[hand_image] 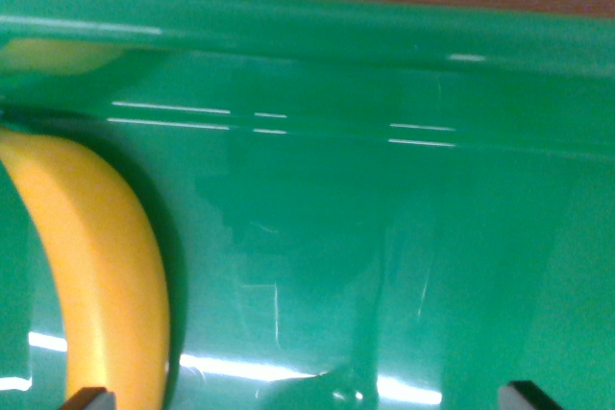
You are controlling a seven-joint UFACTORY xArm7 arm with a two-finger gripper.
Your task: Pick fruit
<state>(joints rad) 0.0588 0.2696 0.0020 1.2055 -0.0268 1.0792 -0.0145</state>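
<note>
Wrist view: banana (pixel 101 271) lying in a green bin (pixel 384 237), curving from 9 to 7 o'clock; its reflection shows on the bin wall at 10 o'clock. Gripper (pixel 307 398) fingertips apart at 7 and 5 o'clock, holding nothing

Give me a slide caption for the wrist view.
Wrist camera close over a green bin, a yellow banana at the wrist view's left, fingers barely in frame.

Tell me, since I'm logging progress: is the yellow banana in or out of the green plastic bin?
In. The yellow banana lies on the floor of the green plastic bin, below its glossy rim.
</note>
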